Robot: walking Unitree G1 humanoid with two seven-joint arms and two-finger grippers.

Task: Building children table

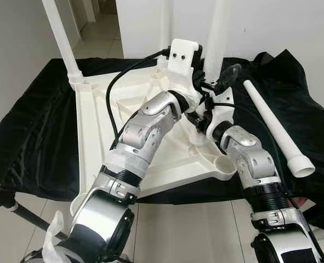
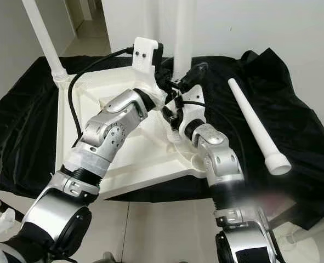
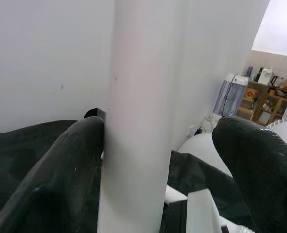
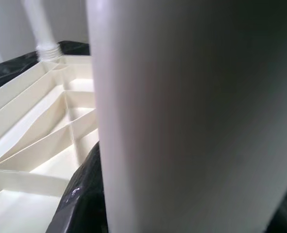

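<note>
Ribbed white plastic tabletop (image 1: 96, 126), smooth round leg (image 3: 138, 116), black cloth (image 1: 35, 137)

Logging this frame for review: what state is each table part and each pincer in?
Tabletop: upside down on the black cloth, ribs facing up.
Far-left leg: upright in its corner socket.
Far-right leg: upright.
Loose leg: lying on the cloth, unattached.
Near-right socket: empty.
Left pincer: around another unattached leg, one finger touching, the other apart.
Right pincer: at the same leg, grip unclear.
</note>
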